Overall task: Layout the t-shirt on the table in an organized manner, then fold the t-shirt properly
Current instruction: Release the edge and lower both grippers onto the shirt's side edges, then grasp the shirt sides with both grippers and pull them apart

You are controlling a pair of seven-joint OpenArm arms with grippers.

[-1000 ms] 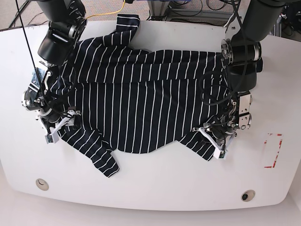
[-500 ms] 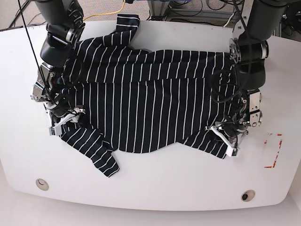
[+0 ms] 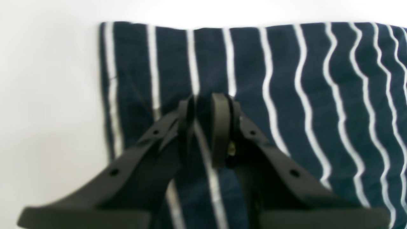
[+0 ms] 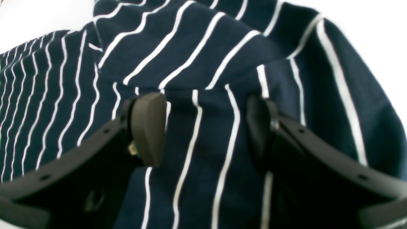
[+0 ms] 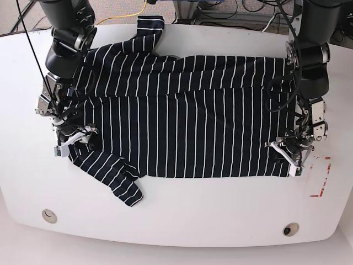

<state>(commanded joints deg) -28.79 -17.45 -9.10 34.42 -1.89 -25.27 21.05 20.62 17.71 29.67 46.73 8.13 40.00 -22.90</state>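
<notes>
- The t-shirt (image 5: 165, 132): soft black cloth with thin white stripes, spread across the middle of the base view, its stripes running mostly up and down the frame.
- Lower edge of the same: nearly straight from bottom centre to the lower right corner of the cloth; a striped flap (image 5: 113, 176) juts out at lower left, slanting down toward the centre.
- Upper part of the same: a band of cloth crosses the body with a crease line beneath it; a narrow striped piece (image 5: 150, 27) stands up at the top, left of centre.
- Left gripper (image 3: 203, 130): at the lower right corner of the shirt in the base view; fingers drawn nearly together, clamped on the striped cloth.
- Right gripper (image 4: 205, 130): at the shirt's left side in the base view, just above the flap; fingers well apart, striped cloth showing between them.
- The table (image 5: 209, 221): glossy white top with curved corners, beneath the shirt.
- Round holes, two: one at lower left (image 5: 49, 216), one at lower right (image 5: 290, 229).
- Red mark (image 5: 327, 171): broken rectangular outline at the right of the frame, beside the left gripper; too small to tell whether it includes lettering.
- Yellow cable (image 5: 124, 15): curved, upper left.
</notes>
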